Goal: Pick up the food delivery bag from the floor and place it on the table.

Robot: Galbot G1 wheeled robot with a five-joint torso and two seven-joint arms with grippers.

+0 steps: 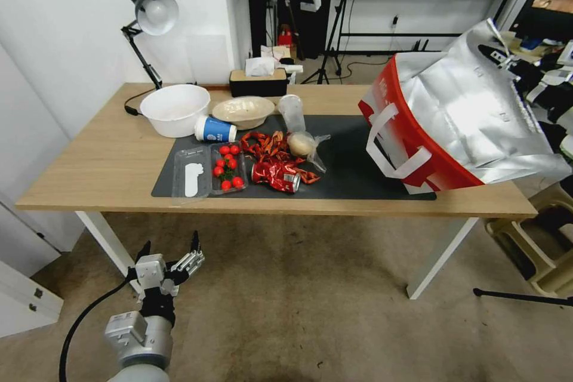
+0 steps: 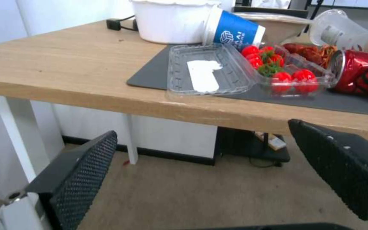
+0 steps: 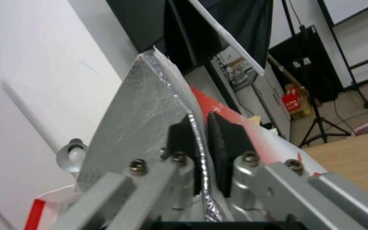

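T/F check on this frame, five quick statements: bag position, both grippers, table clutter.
1. The food delivery bag lies on the floor. False: it sits tilted over the right end of the table.
2. The right gripper is clamped on the bag's foil edge. True.
3. The left gripper holds the blue paper cup. False: it is open and empty, low in front of the table's left end; the cup lies on its side by the white bowl.
4. Cherry tomatoes sit in an open clear clamshell box. True.
5. A crushed red can lies on the dark mat. True.
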